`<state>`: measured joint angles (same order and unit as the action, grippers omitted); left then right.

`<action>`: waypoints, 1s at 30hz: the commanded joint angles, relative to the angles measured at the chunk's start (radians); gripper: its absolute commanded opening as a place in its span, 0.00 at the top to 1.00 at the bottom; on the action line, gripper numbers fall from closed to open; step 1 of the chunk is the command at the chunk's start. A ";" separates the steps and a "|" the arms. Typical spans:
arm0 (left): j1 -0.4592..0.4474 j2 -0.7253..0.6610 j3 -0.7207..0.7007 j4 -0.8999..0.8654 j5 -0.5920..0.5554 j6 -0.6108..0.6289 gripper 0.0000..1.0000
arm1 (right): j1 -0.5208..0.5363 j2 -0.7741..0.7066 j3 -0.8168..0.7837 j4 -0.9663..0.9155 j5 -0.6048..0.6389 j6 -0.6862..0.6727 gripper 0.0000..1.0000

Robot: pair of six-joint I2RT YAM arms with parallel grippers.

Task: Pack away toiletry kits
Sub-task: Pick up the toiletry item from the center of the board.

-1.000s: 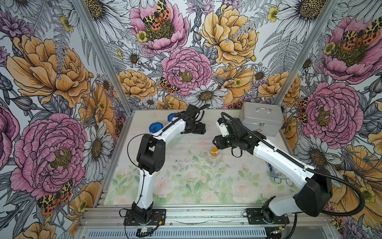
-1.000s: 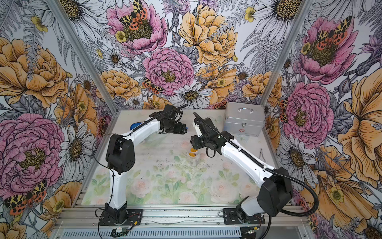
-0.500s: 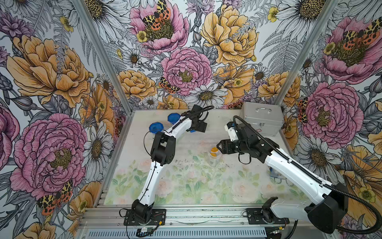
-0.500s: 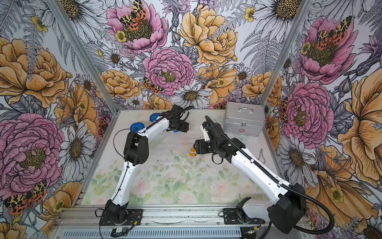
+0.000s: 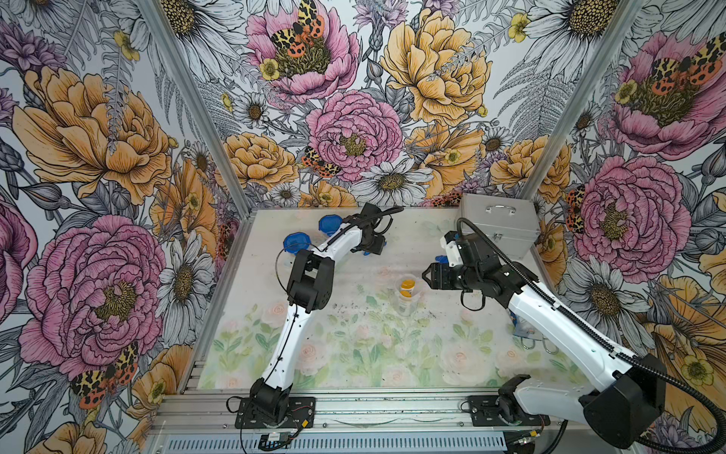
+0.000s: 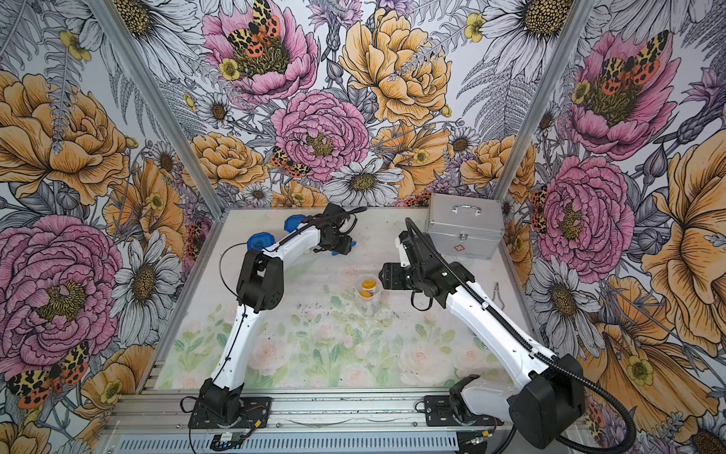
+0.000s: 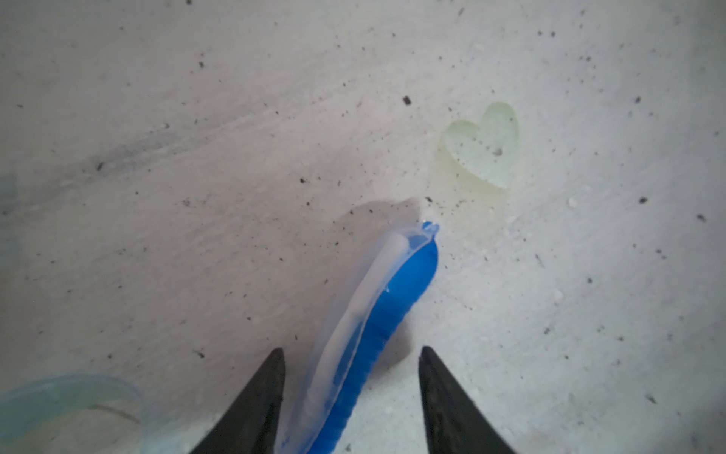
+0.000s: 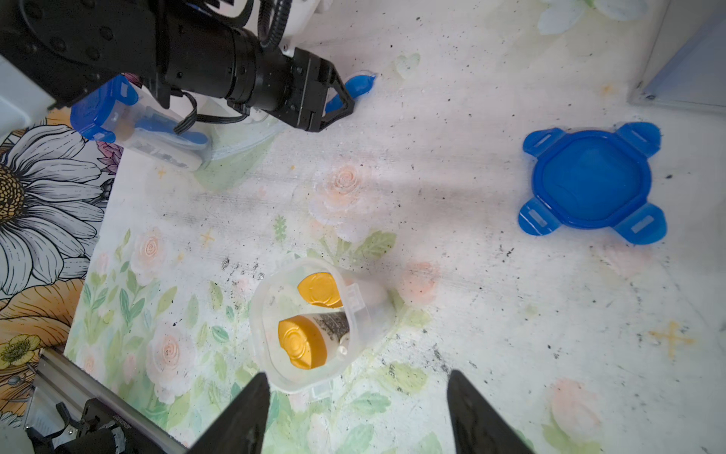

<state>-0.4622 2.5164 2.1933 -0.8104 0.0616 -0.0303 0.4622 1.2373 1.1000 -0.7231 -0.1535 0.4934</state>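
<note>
The left gripper (image 7: 352,348), jaws spread, straddles the blue clear-wrapped toothbrush (image 7: 393,298), whose length runs straight out between them, well apart from the clear plastic cup (image 8: 257,318) by which the right gripper (image 8: 356,373) gapes empty.

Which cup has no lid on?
The upright cup holding two gold-capped bottles, mid-table before the right gripper; the cup beside the left arm has its blue lid on.

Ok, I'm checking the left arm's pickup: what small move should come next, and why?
Probably close the left jaws: they stand open astride the wrapped blue toothbrush lying on the table, with gaps on both sides, so nothing is gripped yet.
</note>
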 commanded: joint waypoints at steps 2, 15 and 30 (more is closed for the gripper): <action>-0.021 -0.012 -0.053 -0.041 0.016 -0.023 0.59 | -0.022 -0.038 -0.012 0.005 0.005 0.009 0.29; -0.070 -0.062 -0.157 -0.038 -0.018 -0.032 0.72 | -0.067 -0.066 -0.030 0.007 -0.004 0.003 0.29; -0.116 -0.178 -0.192 -0.038 0.043 -0.080 1.00 | -0.099 -0.055 -0.013 0.010 -0.042 0.028 0.27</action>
<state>-0.5659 2.4069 2.0212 -0.8116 0.0624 -0.0834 0.3676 1.1709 1.0481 -0.7219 -0.1749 0.5079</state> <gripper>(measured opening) 0.205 0.724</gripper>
